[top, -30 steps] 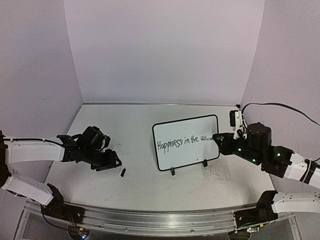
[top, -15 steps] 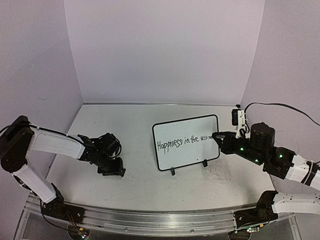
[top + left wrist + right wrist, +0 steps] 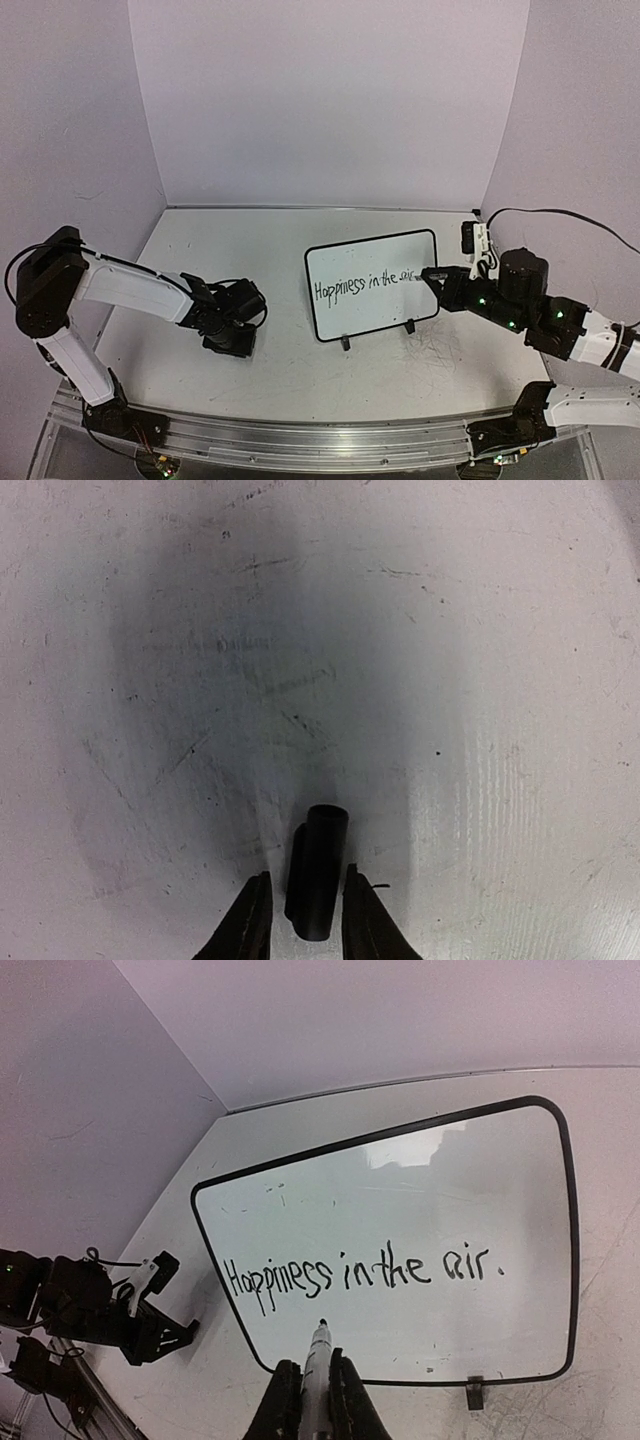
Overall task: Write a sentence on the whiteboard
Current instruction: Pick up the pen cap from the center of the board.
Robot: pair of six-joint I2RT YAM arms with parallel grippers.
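Observation:
The whiteboard (image 3: 372, 255) stands tilted on its two feet right of the table's middle, and also shows in the right wrist view (image 3: 400, 1185). The sentence (image 3: 365, 284) reads "Happiness in the air." (image 3: 360, 1270). My right gripper (image 3: 443, 278) is at the board's right edge, shut on a marker (image 3: 321, 1338) whose tip points at the board below the writing, a little off it. My left gripper (image 3: 232, 338) is low over the table left of the board. Its fingers (image 3: 250, 920) stand on either side of a small black marker cap (image 3: 325, 830), with a narrow gap.
A small white camera mount with a black cable (image 3: 478, 238) sits on my right arm's wrist. Purple walls close in the table at the back and sides. A metal rail (image 3: 300, 440) runs along the near edge. The tabletop is scratched.
My left arm has swung right and down over the black cap, which now sits between its fingers. My right gripper has held near the board's right edge with the marker.

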